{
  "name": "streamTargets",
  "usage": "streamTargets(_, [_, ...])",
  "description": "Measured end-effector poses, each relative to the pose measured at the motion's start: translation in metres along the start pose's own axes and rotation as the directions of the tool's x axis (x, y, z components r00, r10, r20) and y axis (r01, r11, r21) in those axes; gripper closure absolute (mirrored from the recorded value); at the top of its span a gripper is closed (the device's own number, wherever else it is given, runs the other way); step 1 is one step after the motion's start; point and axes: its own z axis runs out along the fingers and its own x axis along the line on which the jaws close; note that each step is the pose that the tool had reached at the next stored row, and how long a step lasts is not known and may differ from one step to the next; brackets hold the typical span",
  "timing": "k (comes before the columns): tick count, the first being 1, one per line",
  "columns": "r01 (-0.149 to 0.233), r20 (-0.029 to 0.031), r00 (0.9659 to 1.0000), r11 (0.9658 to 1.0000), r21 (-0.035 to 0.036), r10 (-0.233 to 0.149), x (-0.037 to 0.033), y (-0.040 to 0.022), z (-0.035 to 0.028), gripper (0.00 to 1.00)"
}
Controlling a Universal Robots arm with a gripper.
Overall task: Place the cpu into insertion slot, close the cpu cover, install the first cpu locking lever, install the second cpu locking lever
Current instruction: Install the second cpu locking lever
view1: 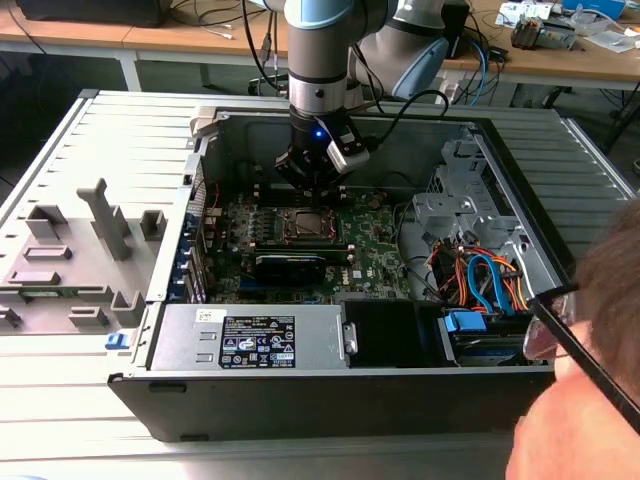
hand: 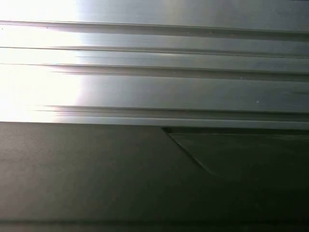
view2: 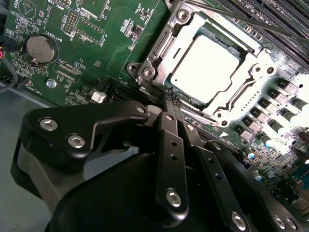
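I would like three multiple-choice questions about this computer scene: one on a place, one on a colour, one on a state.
1. Where is the gripper?
A. at the socket's edge
B. over the power supply
C. outside the case

2. What colour is the circuit board?
A. red
B. green
C. white

3. How is the cpu cover?
A. lifted upright
B. removed
C. lying down over the cpu

Answers: 1 A, the fingertips meet beside the socket frame in the second wrist view. 2 B, the board is green. 3 C, the silvery frame lies flat around the chip's top.
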Motion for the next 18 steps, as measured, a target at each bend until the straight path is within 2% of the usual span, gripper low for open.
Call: streamTargets(18, [0.0, 0.0001, 1.0, 1.0, -0.0001, 0.0, 0.0, 0.0, 0.0, 0.89])
